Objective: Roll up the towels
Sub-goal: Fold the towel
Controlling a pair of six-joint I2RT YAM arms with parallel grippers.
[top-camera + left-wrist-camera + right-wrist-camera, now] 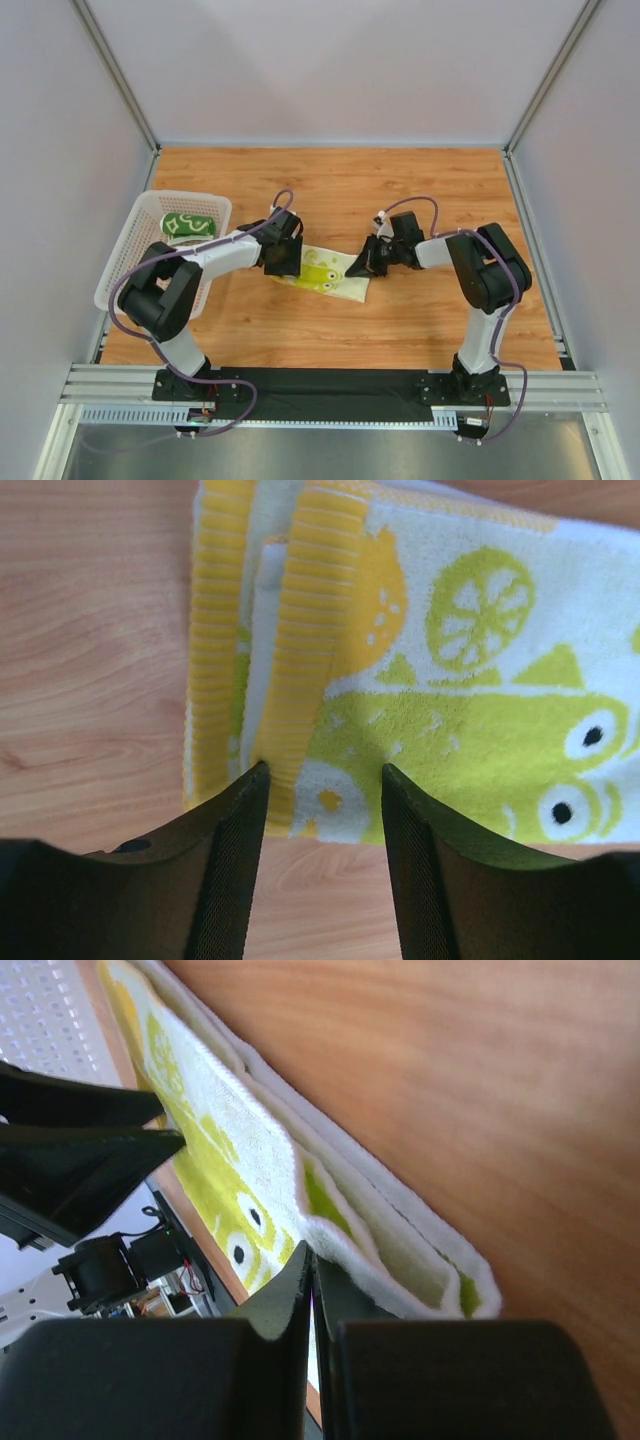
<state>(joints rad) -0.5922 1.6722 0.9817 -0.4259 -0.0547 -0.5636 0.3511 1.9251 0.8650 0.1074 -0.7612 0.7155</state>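
yellow towel (325,272): laid flat on the table (400,190), between the two grippers, well apart from the basket (185,195).
green towel (188,225): seen as a roll, set inside the basket; judged done.
long axis: the yellow towel is stretched left to right in the top view, its right end slightly nearer the arm bases.
left gripper (322,770): released, jaws apart, placed right over the towel's left end; the near edge of the cloth is seen between the two fingers.
left end detail: the yellow ribbed hems lie flat at the ends of the stacked layers, so no first fold is judged present; the fold line is to be laid across the towel's short width.
right gripper (308,1265): clenched, tips set against the white edge at the towel's right end; whether a layer is nipped between the pads cannot be told.
nearer arm: the hemmed end is reached by the left arm only; the right arm is placed at the far end of the strip.
key relation: the unrolled length is laid away from the left gripper toward the right one, so rolling is judged to be driven rightward along the long axis.
progress: one of two towels judged rolled.
risk: the roll is likely to be skewed if the fold is taken at the near edge only.
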